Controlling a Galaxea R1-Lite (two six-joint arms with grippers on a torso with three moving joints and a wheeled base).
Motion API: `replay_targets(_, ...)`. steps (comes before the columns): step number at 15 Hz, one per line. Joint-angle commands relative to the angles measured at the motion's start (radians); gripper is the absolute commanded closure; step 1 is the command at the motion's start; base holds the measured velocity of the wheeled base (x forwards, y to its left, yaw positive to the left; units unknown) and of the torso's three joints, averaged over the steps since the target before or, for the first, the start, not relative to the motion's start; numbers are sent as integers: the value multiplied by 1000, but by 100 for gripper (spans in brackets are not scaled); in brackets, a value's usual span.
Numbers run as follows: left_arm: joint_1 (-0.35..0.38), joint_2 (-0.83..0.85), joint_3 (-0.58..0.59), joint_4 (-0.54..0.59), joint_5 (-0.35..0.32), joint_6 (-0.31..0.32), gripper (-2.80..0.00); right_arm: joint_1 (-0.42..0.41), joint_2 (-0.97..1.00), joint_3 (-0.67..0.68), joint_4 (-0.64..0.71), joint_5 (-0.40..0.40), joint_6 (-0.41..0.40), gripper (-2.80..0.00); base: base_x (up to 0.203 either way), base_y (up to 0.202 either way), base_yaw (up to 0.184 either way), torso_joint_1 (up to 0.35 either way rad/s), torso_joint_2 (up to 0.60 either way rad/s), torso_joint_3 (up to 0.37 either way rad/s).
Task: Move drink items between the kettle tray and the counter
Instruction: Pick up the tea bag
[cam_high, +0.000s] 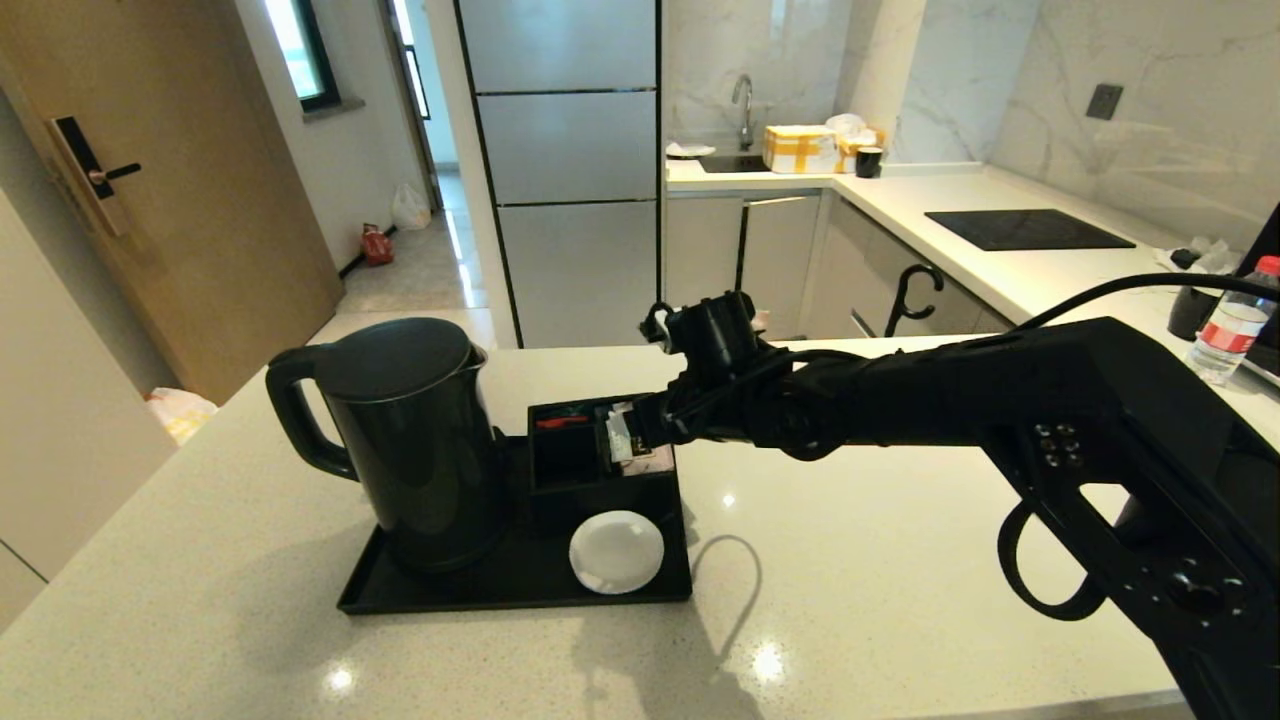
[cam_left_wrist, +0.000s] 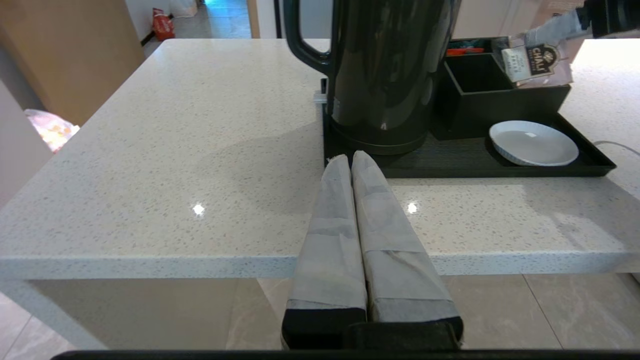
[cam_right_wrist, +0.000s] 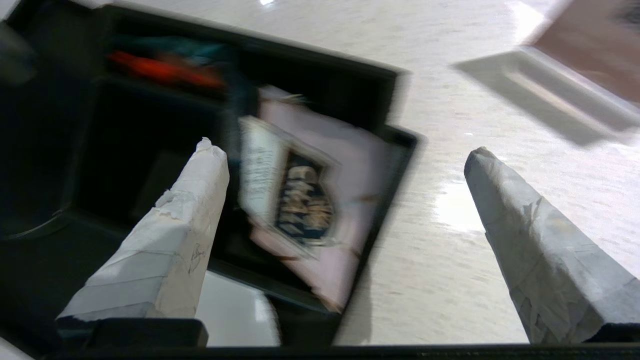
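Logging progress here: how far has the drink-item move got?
Nothing looks moved yet. The tea sachet sits in the compartment box on the kettle tray; the right gripper hangs open above it. Water bottle stands far right. Left gripper idles, shut, at the counter edge.

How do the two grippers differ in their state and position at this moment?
The right gripper is open, fingers wide apart, above the tea sachet in the compartment box. The left gripper is shut, fingers pressed together, near the counter edge, holding nothing. Both have pale tape-wrapped fingers.
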Motion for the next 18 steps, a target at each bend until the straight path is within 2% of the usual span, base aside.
replay_targets(1,0,0,0,-1,0,-1,0,-1,30,-12,0,0,2,-280,0,0,0,0,0,0)
replay_targets(3,0,1,0,-1,0,-1,0,-1,37,-21,0,0,4,-280,0,0,0,0,0,0)
replay_targets(4,0,1,0,-1,0,1,0,-1,35,-20,0,0,4,-2,0,0,0,0,0,0)
replay_targets(13,-1,1,0,-1,0,-1,0,1,54,-36,0,-5,5,0,0,0,0,0,0,0)
replay_targets(18,0,1,0,-1,0,-1,0,9,-25,-23,9,-8,17,0,0,0,0,0,0,0)
